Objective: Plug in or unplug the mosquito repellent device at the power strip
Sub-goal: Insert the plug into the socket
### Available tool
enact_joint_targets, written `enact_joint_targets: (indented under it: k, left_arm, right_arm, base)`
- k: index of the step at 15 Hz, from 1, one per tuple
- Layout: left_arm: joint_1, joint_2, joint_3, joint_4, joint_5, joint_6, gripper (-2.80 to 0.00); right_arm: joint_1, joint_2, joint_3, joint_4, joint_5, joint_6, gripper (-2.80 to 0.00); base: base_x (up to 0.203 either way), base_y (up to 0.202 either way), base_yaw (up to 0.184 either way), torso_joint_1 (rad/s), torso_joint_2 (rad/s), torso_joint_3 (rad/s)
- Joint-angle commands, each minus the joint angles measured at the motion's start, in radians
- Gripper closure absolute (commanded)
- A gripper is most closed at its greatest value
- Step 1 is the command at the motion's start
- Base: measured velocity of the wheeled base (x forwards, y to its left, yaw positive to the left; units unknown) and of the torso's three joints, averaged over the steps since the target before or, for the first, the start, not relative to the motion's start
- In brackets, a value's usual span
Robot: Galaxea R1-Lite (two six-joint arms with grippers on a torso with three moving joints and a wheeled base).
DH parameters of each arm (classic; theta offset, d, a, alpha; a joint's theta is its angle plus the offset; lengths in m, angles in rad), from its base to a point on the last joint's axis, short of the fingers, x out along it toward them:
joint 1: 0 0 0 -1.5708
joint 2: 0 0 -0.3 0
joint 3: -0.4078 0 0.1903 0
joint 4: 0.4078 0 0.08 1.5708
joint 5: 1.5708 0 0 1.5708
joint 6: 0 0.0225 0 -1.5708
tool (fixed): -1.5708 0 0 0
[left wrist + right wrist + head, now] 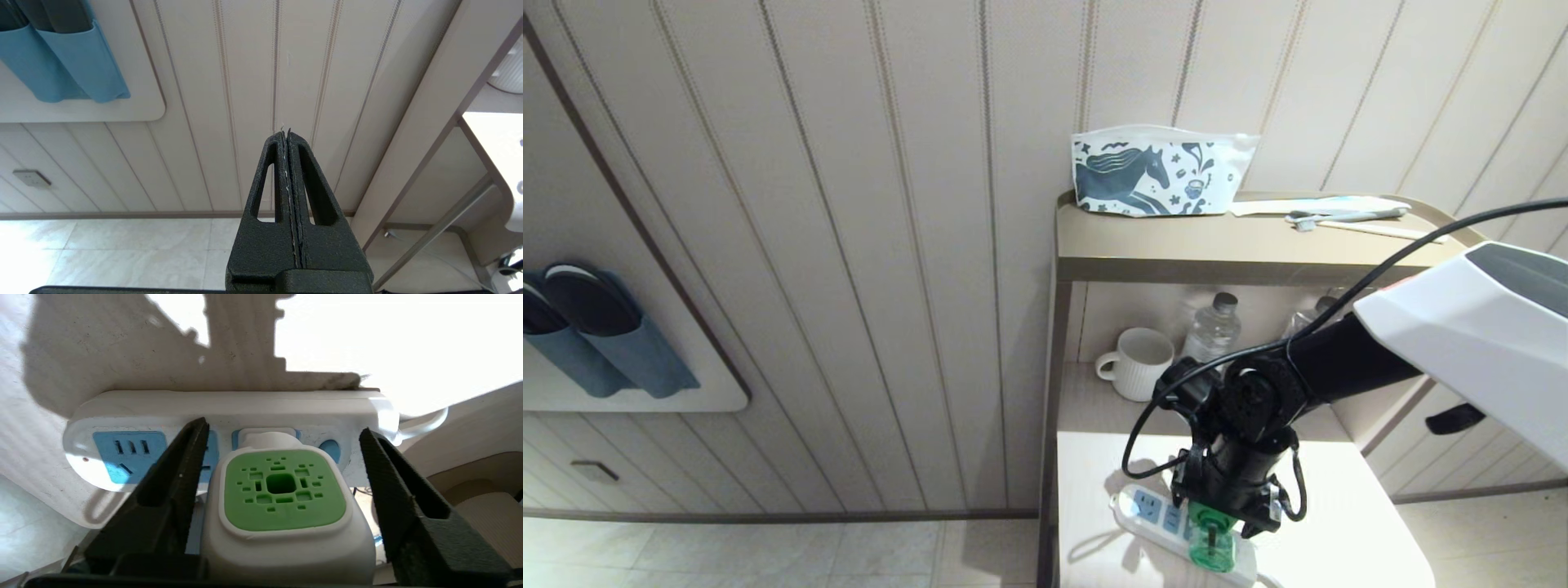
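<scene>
- Two black fingers [171, 473] of the right gripper [1217, 523] are standing wide apart, flanking the mosquito repellent device [282, 498] without gripping it.
- It is sitting plugged into the power strip [229, 408] on the counter [1339, 523].
- Beside the wall, the left gripper [288, 139] is hanging closed.

wall [890, 245]: beige grooved panels | floor [768, 555]: pale tiles | shelf unit [1217, 245]: beige

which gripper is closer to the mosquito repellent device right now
Right. The right gripper straddles the device, fingers apart on either side. The left gripper faces the wall, off to its left.
</scene>
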Motion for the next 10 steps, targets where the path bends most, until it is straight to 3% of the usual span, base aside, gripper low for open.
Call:
enact_joint_targets:
  k: [1,10]
  left_arm:
    - [0.001,0.000,0.000,0.000,0.000,0.000,0.00]
    - [0.001,0.000,0.000,0.000,0.000,0.000,0.00]
  right_arm:
    - [0.002,-0.037,-0.003,0.004,0.002,0.004,-2.80]
    - [0.011,-0.137,0.000,0.003,0.000,-0.014,-2.80]
  base:
    - [0.000,0.000,0.000,0.000,0.00,0.000]
    - [0.000,0.000,0.000,0.000,0.00,0.000]
